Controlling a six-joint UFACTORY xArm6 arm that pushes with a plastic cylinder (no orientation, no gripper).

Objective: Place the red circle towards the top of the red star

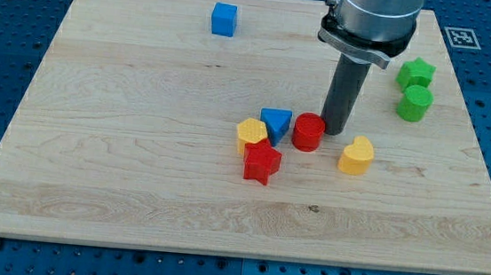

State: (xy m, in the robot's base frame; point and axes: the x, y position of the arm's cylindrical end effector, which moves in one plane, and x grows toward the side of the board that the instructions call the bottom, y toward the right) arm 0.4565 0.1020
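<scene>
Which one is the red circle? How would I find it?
Find the dark rod coming down over the wooden board; my tip ends at the red circle's right edge. It is round with a flat top, unlike the spiky red star below-left.

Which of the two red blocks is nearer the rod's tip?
The red circle, right beside my tip; the red star lies farther off, lower left.

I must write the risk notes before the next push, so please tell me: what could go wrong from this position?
1. My tip sits at the right edge of the red circle; a leftward push may shove it into the blue triangle.
2. The red star touches the yellow block, so a bumped cluster may move the star too.
</scene>
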